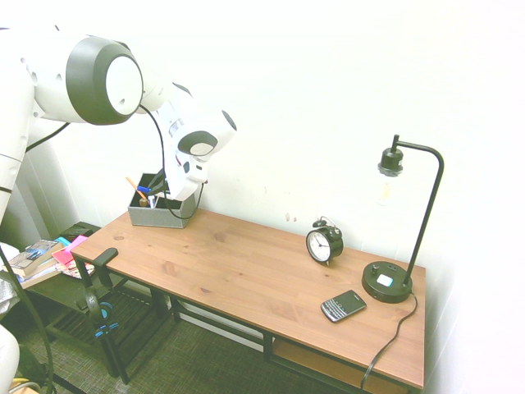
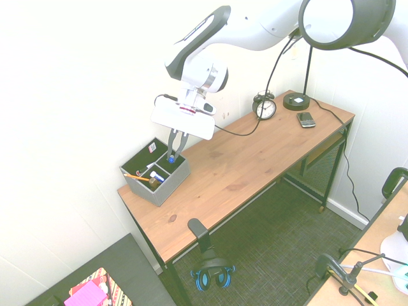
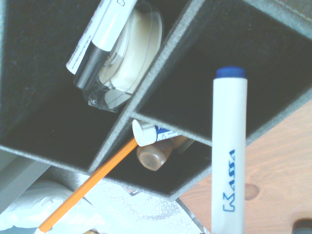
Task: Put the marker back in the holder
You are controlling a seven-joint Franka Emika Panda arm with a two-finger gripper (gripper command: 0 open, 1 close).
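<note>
The marker (image 3: 229,146) is white with a blue end and hangs upright, blue end (image 2: 171,157) down, its lower end inside a compartment of the holder (image 2: 158,186). My gripper (image 2: 174,143) is shut on its upper part, directly over the holder. The holder (image 1: 156,217) is a grey box with dark divided compartments at the desk's far end by the wall. In the wrist view its grey dividers (image 3: 161,73) cross under the marker. From the first exterior view, the gripper (image 1: 156,185) partly hides the marker.
An orange pencil (image 2: 137,178), a tape roll (image 3: 131,53), another pen (image 3: 100,34) and a small brown bottle (image 3: 156,153) sit in the holder. An alarm clock (image 1: 324,243), a phone (image 1: 343,305) and a black lamp (image 1: 402,230) stand at the desk's other end.
</note>
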